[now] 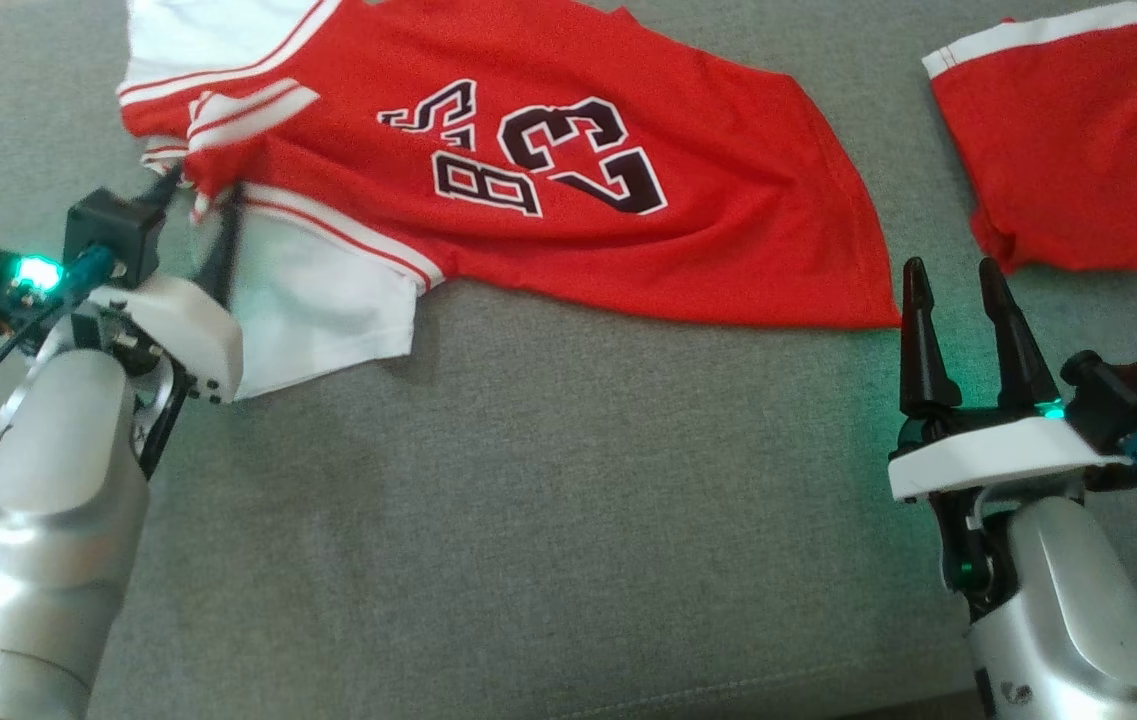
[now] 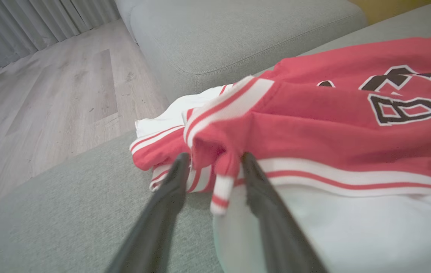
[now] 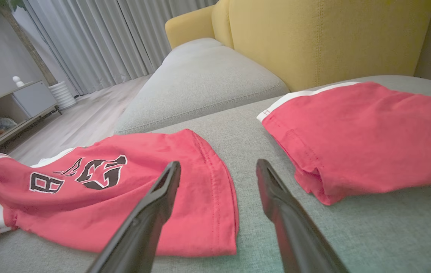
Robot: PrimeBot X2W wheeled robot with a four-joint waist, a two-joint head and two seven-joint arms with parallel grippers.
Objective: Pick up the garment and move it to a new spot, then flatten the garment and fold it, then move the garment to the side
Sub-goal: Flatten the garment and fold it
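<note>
Left pincer (image 2: 213, 159) straddles a bunched striped edge of the jersey (image 2: 314, 125).

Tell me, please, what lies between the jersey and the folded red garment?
Bare grey cushion, with the open right gripper at the gap's near end, as the head view shows.

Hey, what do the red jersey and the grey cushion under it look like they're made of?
Jersey: a thin, soft knit, likely polyester. It is matte and drapes in loose wrinkles, with stitched hems and printed numbers. Cushion: woven upholstery fabric, matte, with a fine visible weave; the fibre can't be told.
</note>
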